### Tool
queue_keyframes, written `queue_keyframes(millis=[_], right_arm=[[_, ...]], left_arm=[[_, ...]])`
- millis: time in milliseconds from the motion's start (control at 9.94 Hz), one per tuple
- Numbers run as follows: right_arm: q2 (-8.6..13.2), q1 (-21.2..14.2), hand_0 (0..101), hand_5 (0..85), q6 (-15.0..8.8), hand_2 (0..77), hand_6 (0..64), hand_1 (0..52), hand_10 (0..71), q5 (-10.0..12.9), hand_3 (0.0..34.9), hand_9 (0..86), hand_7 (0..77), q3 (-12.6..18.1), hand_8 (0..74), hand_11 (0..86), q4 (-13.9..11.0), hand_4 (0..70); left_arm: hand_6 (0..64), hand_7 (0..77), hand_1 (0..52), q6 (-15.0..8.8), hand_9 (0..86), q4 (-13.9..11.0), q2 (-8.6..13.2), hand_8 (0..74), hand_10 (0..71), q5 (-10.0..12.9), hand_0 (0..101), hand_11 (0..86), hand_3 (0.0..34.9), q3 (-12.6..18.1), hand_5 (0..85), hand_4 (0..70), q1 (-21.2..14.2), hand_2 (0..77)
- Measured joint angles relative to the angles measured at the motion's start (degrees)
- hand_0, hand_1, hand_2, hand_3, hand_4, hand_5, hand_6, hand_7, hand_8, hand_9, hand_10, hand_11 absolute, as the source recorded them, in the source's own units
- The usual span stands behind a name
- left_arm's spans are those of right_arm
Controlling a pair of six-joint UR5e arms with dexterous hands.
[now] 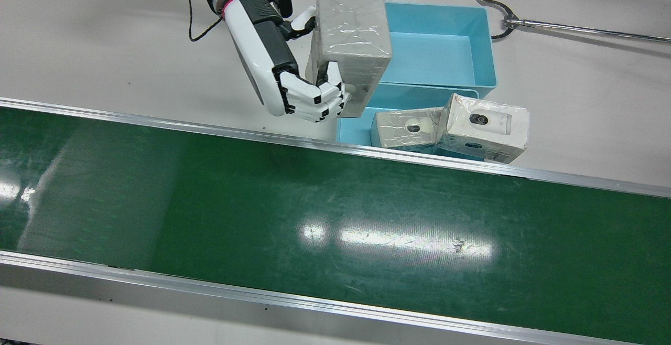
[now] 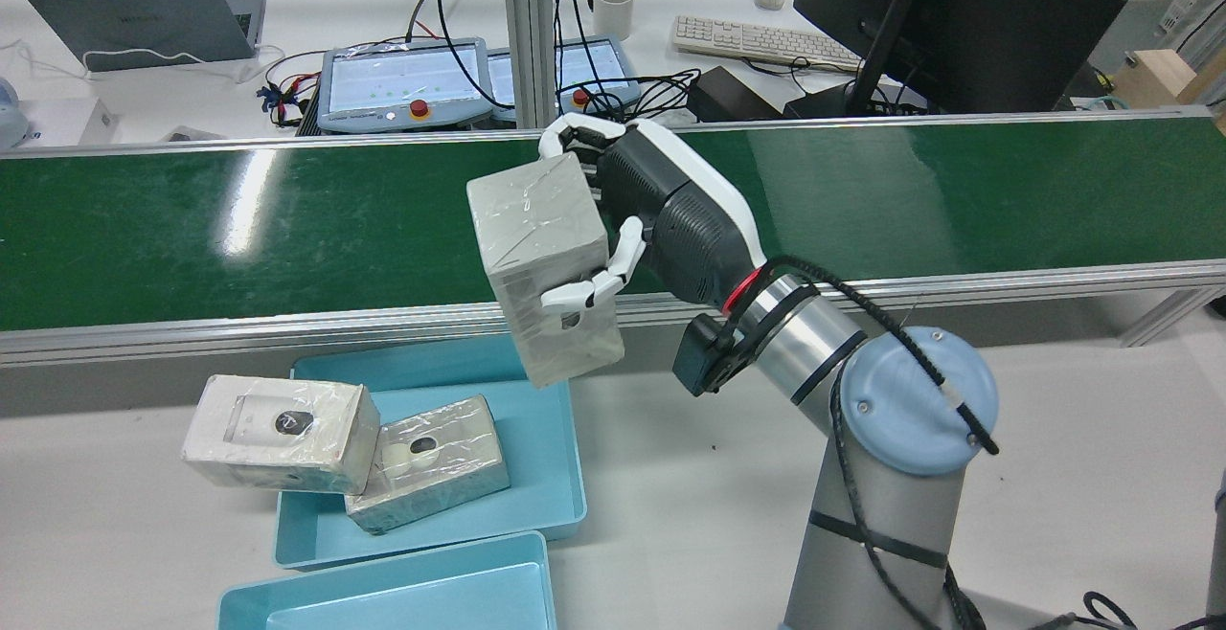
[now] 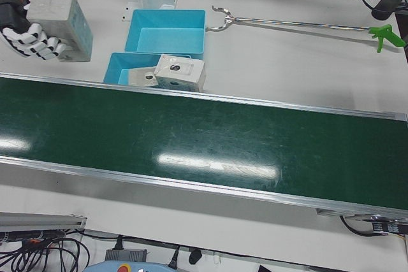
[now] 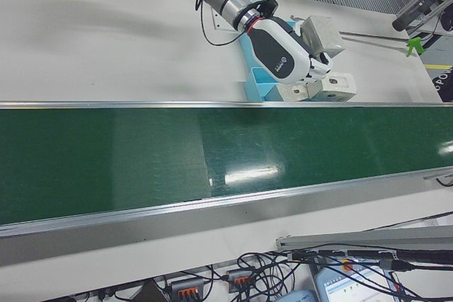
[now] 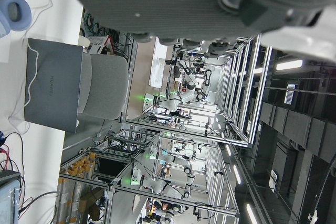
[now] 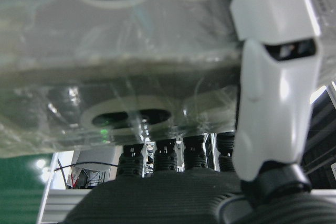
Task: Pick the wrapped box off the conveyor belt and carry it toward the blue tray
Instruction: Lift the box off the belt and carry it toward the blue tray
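A: Front view. The right hand (image 1: pixel 293 80) has its fingers wrapped round the wrapped box (image 1: pixel 350 51). The box is off the green conveyor belt (image 1: pixel 335 219), in the air over the tabletop (image 1: pixel 105 46) just behind the belt's far rail, overlapping the near blue tray (image 1: pixel 352 129). That tray already holds two wrapped boxes (image 1: pixel 453 127) toward its right end; a second blue tray (image 1: pixel 445 51) sits behind it.

B: Rear view?

A: The right hand (image 2: pixel 661 218) clamps the box (image 2: pixel 546 271) tilted, its lower end hanging over the near tray's (image 2: pixel 541 472) belt-side edge. The free floor is on the tray's right half.

B: Right-front view?

A: Same grip and the same box (image 4: pixel 320 37) above the tray stack.

B: Right hand view?

A: Plastic film on the box (image 6: pixel 121 66) looks slick under one finger (image 6: pixel 273 77). My judgement: keep the squeeze firm, move slowly, level the box, and steer for the empty half, clear of the two parked boxes.

B: Left hand?

A: The left hand view shows only the lab background; that hand is open.
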Motion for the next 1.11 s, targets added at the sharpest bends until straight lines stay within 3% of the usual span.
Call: queue_keyframes(millis=[101, 201, 402, 503, 704, 805, 905, 1006, 1107], right_arm=[[0.4, -3.0, 50, 66.0, -1.9, 36.0, 34.4, 0.0, 44.2, 1.7, 1.8, 60.0, 69.8, -1.0, 47.5, 45.3, 0.4, 30.5], [0.6, -5.1, 49, 66.0, -3.1, 37.6, 36.5, 0.0, 49.1, 2.7, 1.5, 65.4, 69.8, -3.2, 49.1, 51.8, 1.6, 30.5], [0.4, -6.7, 48, 66.0, -3.8, 37.6, 38.7, 0.0, 49.6, 3.1, 1.3, 70.4, 69.3, -6.7, 50.7, 56.7, 4.4, 30.5], [0.5, -7.1, 48, 69.8, -3.8, 37.6, 40.9, 0.0, 49.6, 3.1, 0.5, 69.8, 69.3, -7.7, 54.5, 67.6, 5.2, 29.5], [0.6, -8.1, 48, 68.7, -3.8, 37.6, 40.9, 0.0, 48.0, 2.7, 0.5, 68.7, 68.2, -8.4, 52.9, 65.4, 5.8, 29.5], [0.7, -8.4, 53, 50.2, -3.8, 25.6, 25.6, 8.2, 25.6, 2.2, 4.1, 42.0, 46.9, -8.5, 32.7, 45.3, 5.9, 20.7], [0.9, -8.6, 53, 50.2, -3.8, 25.6, 25.6, 8.2, 25.6, 1.6, 4.1, 42.0, 46.9, -8.4, 32.7, 45.3, 5.9, 20.7], [0.9, -8.7, 46, 30.0, -3.5, 14.2, 12.0, 22.4, 1.6, 0.9, 11.0, 24.5, 36.0, -8.2, 12.5, 28.9, 5.9, 8.7], [0.9, -8.7, 46, 30.0, -3.1, 14.2, 2.2, 22.4, 1.6, 0.2, 11.0, 24.5, 27.8, -8.0, 12.5, 28.9, 5.9, 8.7]], left_arm=[[0.0, 0.0, 0.0, 0.0, 0.0, 0.0, 0.0, 0.0, 0.5, 0.0, 0, 0.0, 0.0, 0.0, 1.1, 0.0, 0.0, 0.5], [0.0, 0.0, 0.0, 0.0, 0.0, 0.0, 0.0, 0.0, 0.0, 0.0, 0, 0.0, 0.0, 0.0, 1.1, 0.0, 0.0, 0.5], [0.0, 0.5, 0.0, 0.0, 0.0, 0.0, 0.0, 0.0, 0.5, 0.0, 0, 0.0, 0.0, 0.0, 1.1, 0.0, 0.0, 0.5], [0.0, 0.0, 0.0, 0.0, 0.0, 0.0, 0.0, 0.0, 0.5, 0.0, 0, 0.0, 0.0, 0.0, 1.1, 0.0, 0.0, 0.5], [0.0, 0.0, 0.0, 0.0, 0.0, 0.0, 0.0, 0.0, 0.0, 0.0, 0, 0.0, 0.0, 0.0, 1.1, 0.0, 0.0, 0.5], [0.0, 0.5, 0.0, 0.0, 0.0, 0.0, 0.0, 0.0, 0.5, 0.0, 0, 0.0, 0.0, 0.0, 1.1, 0.0, 0.0, 1.1], [0.0, 0.0, 0.0, 0.0, 0.0, 0.0, 0.0, 0.0, 0.5, 0.0, 0, 0.0, 0.0, 0.0, 1.1, 0.0, 0.0, 0.5], [0.0, 0.0, 0.0, 0.0, 0.0, 0.0, 0.0, 0.0, 0.5, 0.0, 0, 0.0, 0.0, 0.0, 1.1, 0.0, 0.0, 0.5], [0.0, 0.0, 0.0, 0.0, 0.0, 0.0, 0.0, 0.0, 0.5, 0.0, 0, 0.0, 0.0, 0.0, 1.1, 0.0, 0.0, 1.1]])
